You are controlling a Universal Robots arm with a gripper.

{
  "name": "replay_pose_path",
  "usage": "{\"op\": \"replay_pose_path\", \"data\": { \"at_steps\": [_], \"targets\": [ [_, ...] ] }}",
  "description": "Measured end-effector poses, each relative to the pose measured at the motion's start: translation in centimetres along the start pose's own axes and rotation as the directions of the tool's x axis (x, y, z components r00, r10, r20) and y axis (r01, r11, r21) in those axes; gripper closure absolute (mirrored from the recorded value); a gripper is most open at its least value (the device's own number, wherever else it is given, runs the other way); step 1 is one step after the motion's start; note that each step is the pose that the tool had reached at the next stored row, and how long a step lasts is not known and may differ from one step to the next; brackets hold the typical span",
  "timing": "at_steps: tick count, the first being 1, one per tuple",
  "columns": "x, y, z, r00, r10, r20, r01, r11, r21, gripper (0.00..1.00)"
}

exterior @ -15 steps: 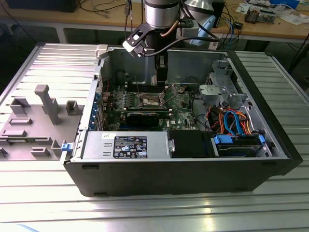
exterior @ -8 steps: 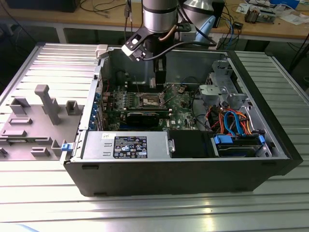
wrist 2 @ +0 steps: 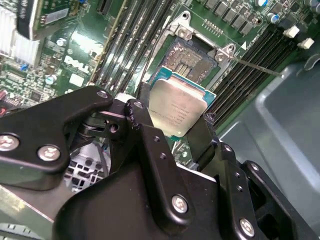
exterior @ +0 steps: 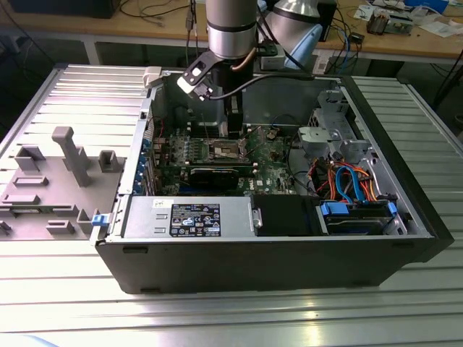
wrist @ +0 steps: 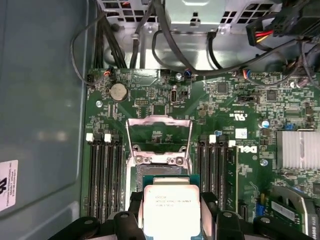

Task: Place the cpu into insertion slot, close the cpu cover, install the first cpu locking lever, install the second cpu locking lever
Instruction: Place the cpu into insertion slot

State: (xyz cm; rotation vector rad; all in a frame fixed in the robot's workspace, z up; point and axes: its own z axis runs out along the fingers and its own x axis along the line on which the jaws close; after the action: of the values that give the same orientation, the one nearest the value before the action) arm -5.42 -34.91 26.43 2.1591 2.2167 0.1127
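While the claw [wrist 2: 172,122] is gripping the cpu [wrist 2: 177,111] by two opposite edges, its fingers closed only as far as the chip's width allows, the first step of the task is under way. The chip is hanging over the green board [wrist 2: 86,34], just short of the insertion slot [wrist 2: 189,59] and, by the second wrist view, not yet seated in it.

In the first wrist view the cpu cover [wrist: 159,120] is standing raised off the socket, so the dark centre is lying exposed. Seating the chip is, I judge, calling for its sides to be squared to the silvery rim and for a level descent, since a tilt could be catching the rim or the contacts below.

Room is looking tight. Memory slots [wrist: 105,175] are flanking the socket on both sides, and the raised cover is standing along one edge. A thin metal lever [wrist 2: 256,66], likely one of the locking levers, is jutting out beside a corner. In the exterior view the arm [exterior: 231,29] is reaching down inside the computer case [exterior: 253,264], whose walls are hemming it in, though space is lying open overhead.
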Motion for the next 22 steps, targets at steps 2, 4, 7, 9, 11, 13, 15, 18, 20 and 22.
{"op": "replay_pose_path", "data": {
  "at_steps": [2,4,7,9,11,13,15,18,20,22],
  "targets": [
    [0.27,-0.05,0.62,1.0,0.0,-0.0003,0.0,1.0,-0.0002,0.46],
    [0.33,-0.09,1.03,1.0,0.0,-0.0001,0.0,1.0,-0.0001,0.46],
    [0.33,-0.09,1.04,1.0,0.0,0.0001,0.0,1.0,0.0,0.46],
    [0.33,-0.09,1.05,1.0,0.0,-0.0001,0.0,1.0,-0.0001,0.46],
    [0.33,-0.09,1.08,1.0,0.0,-0.0001,0.0,1.0,-0.0001,0.46],
    [0.33,-0.09,1.12,1.0,0.0,-0.0001,0.0,1.0,-0.0001,0.46],
    [0.33,-0.1,1.12,1.0,0.0,-0.0001,0.0,1.0,-0.0001,0.46],
    [0.33,-0.1,1.13,1.0,0.0,-0.0001,0.0,1.0,-0.0001,0.46],
    [0.33,-0.1,1.13,1.0,0.0,-0.0001,0.0,1.0,-0.0001,0.46],
    [0.33,-0.1,1.18,1.0,0.0,-0.0004,0.0,1.0,-0.0003,0.46]
  ]
}}
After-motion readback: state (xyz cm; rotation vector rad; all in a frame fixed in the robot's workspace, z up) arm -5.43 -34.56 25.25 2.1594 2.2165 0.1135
